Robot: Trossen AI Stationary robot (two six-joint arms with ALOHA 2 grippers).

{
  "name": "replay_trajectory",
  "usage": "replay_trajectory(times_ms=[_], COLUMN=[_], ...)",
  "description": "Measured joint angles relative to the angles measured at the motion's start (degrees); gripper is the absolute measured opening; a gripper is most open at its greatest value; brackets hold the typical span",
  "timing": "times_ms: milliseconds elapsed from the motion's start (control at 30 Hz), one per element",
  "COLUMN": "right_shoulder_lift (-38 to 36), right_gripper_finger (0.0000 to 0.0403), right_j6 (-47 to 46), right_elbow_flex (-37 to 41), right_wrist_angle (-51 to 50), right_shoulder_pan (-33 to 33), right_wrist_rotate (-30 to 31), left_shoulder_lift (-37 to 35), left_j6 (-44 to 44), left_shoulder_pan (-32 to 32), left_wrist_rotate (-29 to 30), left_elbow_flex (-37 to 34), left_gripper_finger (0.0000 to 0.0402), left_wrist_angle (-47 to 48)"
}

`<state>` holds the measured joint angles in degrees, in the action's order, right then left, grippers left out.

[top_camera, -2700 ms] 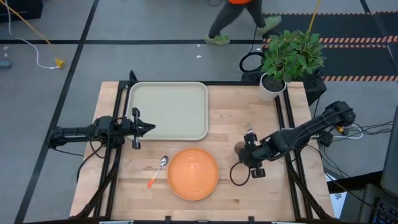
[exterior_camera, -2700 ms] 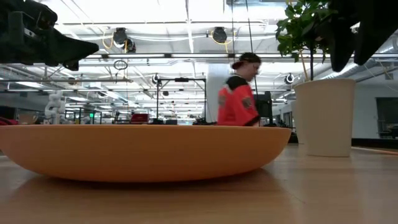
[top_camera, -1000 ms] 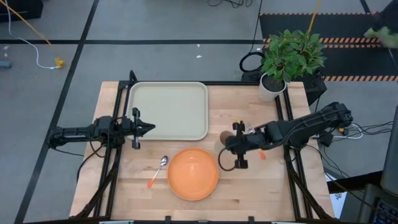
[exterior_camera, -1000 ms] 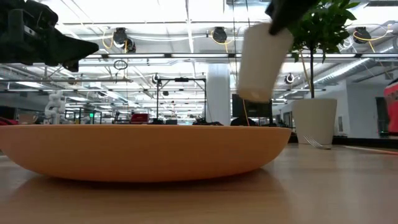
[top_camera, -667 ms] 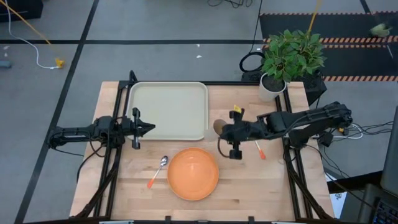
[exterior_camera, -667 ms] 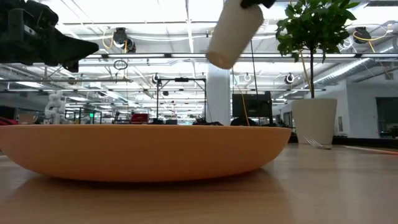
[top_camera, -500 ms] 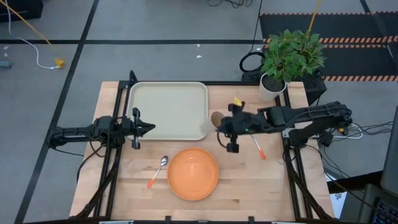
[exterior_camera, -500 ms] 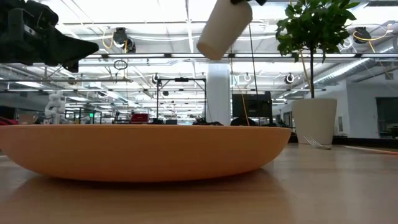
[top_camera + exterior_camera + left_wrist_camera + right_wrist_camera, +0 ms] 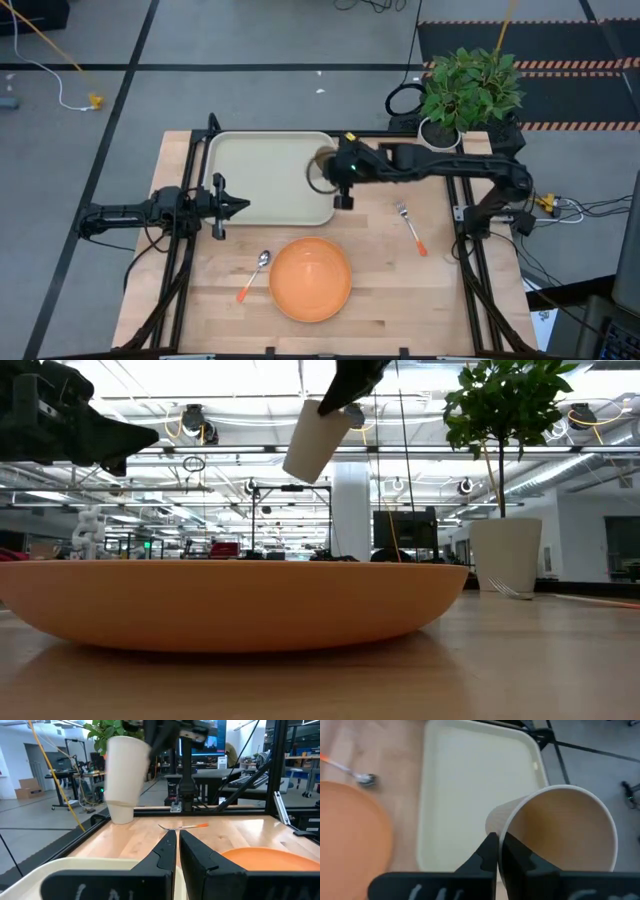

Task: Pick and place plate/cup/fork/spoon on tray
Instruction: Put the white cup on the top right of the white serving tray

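The tan cup point(image 9: 320, 168) hangs in the air over the right edge of the pale tray point(image 9: 268, 178), with my right gripper point(image 9: 331, 173) shut on it. In the low view the cup point(image 9: 315, 440) is tilted, high above the orange plate point(image 9: 230, 600). On the wood lie the plate point(image 9: 310, 278), the spoon point(image 9: 254, 274) to its left and the fork point(image 9: 411, 228) to its right. My left gripper point(image 9: 243, 206) waits shut by the tray's near left part. My right gripper pinches the cup's wall at the rim point(image 9: 506, 827), one finger inside the cup and one outside. The cup point(image 9: 125, 775) is lifted clear and hangs tilted below the fingers, mouth toward the gripper, above the tray's right edge.
A white pot with a green plant point(image 9: 437, 138) stands at the table's far right corner. Black frame rails run along the table's left and right sides. Bare wood lies between the tray and the fork.
My right gripper has carried the cup from the wood right of the plate toward the table's far left, ending over the tray's right edge. The cup has been gripped, lifted and tilted.
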<state>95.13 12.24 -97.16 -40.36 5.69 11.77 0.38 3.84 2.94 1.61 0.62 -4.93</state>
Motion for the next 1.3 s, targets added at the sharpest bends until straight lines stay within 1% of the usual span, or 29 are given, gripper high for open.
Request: replay_trajectory(times_ms=[133,267,367,533,600,667,833,933,1033,1200,1300], right_shoulder_lift=[3.9,7.5,10.0,13.8,15.1,16.4,18.8,20.0,21.5,24.4,25.6], right_gripper_finger=[0.0000,0.0000,0.0000,0.0000,0.0000,0.0000,0.0000,0.0000,0.0000,0.0000,0.0000], right_j6=[4.3,8.2,10.8,12.6,12.6,12.8,12.0,10.8,9.8,8.6,8.1], right_elbow_flex=[-3.2,-5.6,-6.1,-6.1,-6.2,-6.2,-6.2,-6.2,-6.2,-6.2,-6.2], right_wrist_angle=[1.3,4.3,8.0,10.1,10.1,10.2,10.0,10.0,10.3,10.5,10.1], right_shoulder_pan=[3.9,8.1,11.2,16.4,18.2,19.7,22.4,22.9,22.8,22.9,22.9], right_wrist_rotate=[-0.3,-5.8,-8.4,-12.3,-13.5,-13.5,-15.7,-16.3,-16.5,-16.3,-15.9], left_shoulder_lift=[0.0,0.0,0.0,0.0,0.0,0.0,0.0,0.0,0.0,0.8,2.6], left_j6=[-0.5,-2.4,-3.7,-3.8,-2.7,-0.9,6.7,10.8,11.5,17.8,18.3], left_shoulder_pan=[0.0,0.0,0.0,0.0,0.0,0.0,0.0,0.0,0.0,0.2,0.8], left_wrist_rotate=[0.0,0.0,0.0,0.2,1.2,1.5,1.5,1.5,1.2,0.1,0.0], left_elbow_flex=[0.0,0.0,0.0,0.0,0.0,0.0,0.0,0.0,0.0,2.7,5.1], left_gripper_finger=[0.0026,0.0026,0.0026,0.0026,0.0026,0.0026,0.0026,0.0026,0.0026,0.0026,0.0026], left_wrist_angle=[0.3,1.1,1.4,1.5,1.5,1.4,-0.1,-3.7,-5.2,-1.3,-1.3])
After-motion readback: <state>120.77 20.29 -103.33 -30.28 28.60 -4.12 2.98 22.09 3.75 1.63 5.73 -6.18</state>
